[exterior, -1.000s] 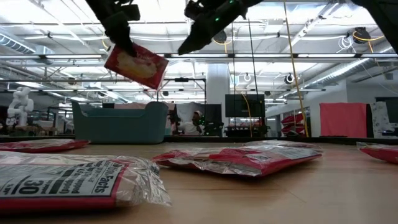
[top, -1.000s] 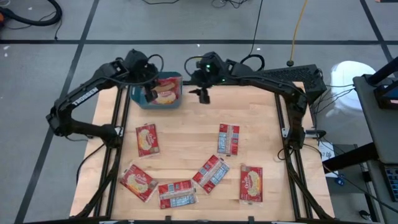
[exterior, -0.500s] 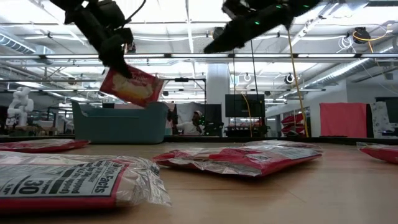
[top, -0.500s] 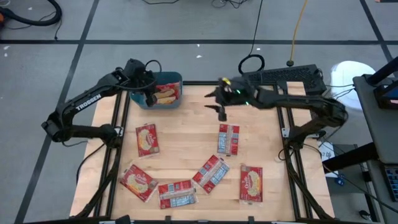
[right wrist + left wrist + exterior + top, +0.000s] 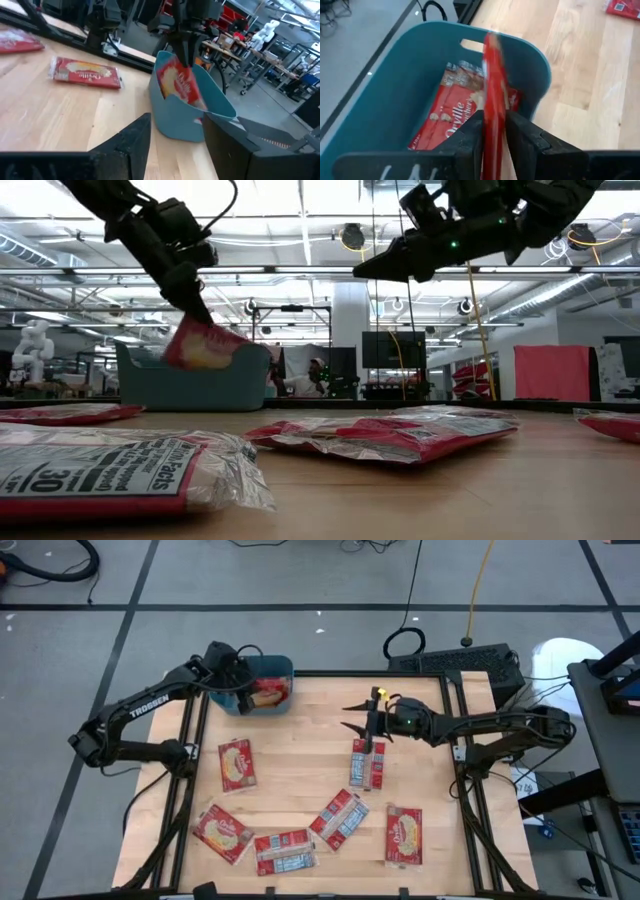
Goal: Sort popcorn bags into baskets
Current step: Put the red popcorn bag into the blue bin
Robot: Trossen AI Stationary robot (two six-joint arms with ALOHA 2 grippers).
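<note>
Your left gripper (image 5: 494, 132) hangs over the teal basket (image 5: 275, 668) at the table's far left, its jaws clamped on a popcorn bag (image 5: 492, 75) that dips edge-on into the basket, where another bag (image 5: 451, 117) already lies. Your right gripper (image 5: 352, 725) hovers with jaws apart and empty, high above the table near a bag (image 5: 367, 763) right of centre. Five more bags lie along the near side.

Glossy plastic-wrapped packets (image 5: 367, 763) on pale wooden table (image 5: 310, 750).
</note>
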